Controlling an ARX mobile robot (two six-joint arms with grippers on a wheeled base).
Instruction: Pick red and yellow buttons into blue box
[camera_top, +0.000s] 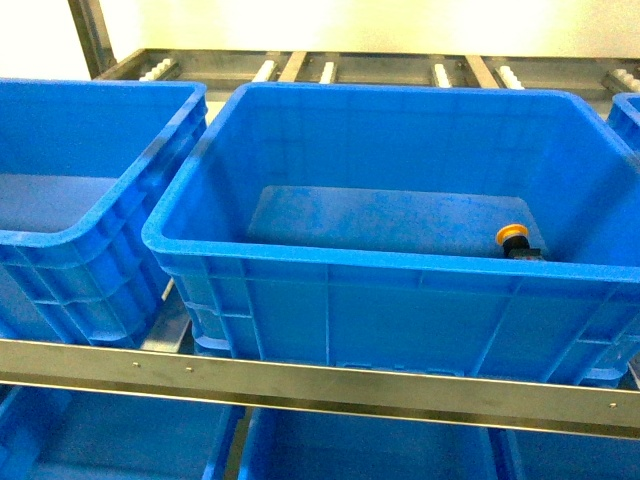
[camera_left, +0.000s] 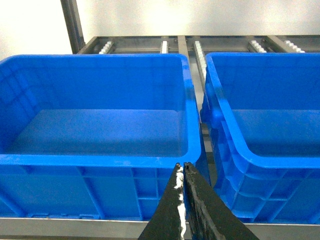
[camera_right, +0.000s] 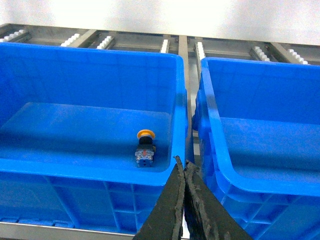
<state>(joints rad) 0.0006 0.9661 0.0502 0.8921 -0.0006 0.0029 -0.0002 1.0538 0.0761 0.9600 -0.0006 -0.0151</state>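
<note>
Here, the yellow button (camera_top: 513, 237) is seen lying inside the blue box (camera_top: 330, 262), on its floor near the front right corner, close to the front wall. Its yellow cap is raised above a black and clear base, shown more plainly in the right wrist view (camera_right: 145, 148), where the base is turned toward the front rim. No red button is shown in any view.

The box is carried on a roller rack (camera_top: 300, 375), behind a metal front rail. It is flanked by a second blue crate (camera_top: 70, 215) on the left, almost touching, and a sliver of another crate (camera_top: 627, 118) at the right edge. More blue crates (camera_top: 120, 440) are glimpsed on the level below the rail.

The left gripper (camera_left: 182, 167) is shown only in its own wrist view, its jaws pressed together with nothing between them, in front of the left crate's front right corner. The right gripper (camera_right: 181, 161) is likewise pressed together and empty, at the box's front right corner. Neither gripper is caught by the head view.
</note>
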